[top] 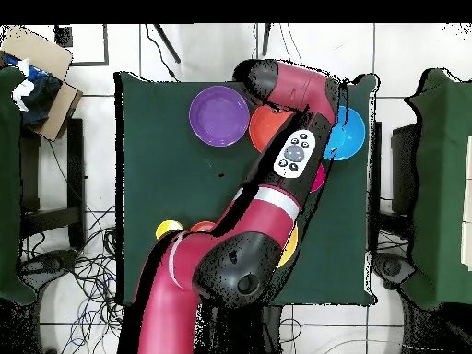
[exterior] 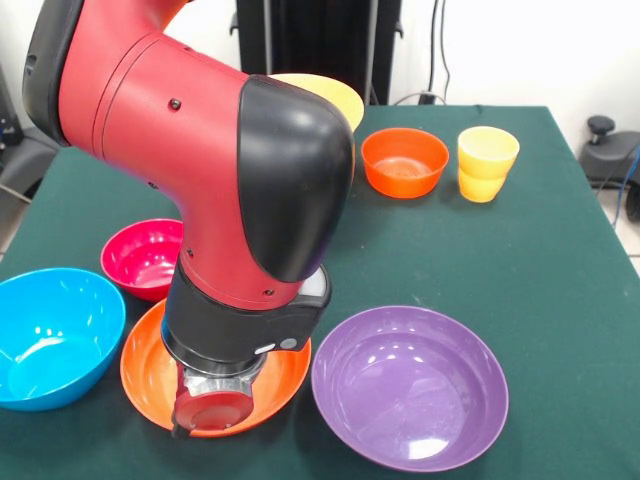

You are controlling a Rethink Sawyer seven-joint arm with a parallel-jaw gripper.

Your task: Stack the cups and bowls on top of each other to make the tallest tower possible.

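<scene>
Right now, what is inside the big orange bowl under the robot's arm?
The arm comes down into the orange bowl, and its red end covers the near side. Only bare orange rim shows around it. Whether anything lies under the arm is hidden.

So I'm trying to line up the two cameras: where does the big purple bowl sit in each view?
Front view: purple bowl at lower right, beside the wide orange bowl under the arm.
Overhead view: purple bowl at upper centre-left of the green table.
Shared landmark: the blue bowl, beside the orange bowl.
</scene>
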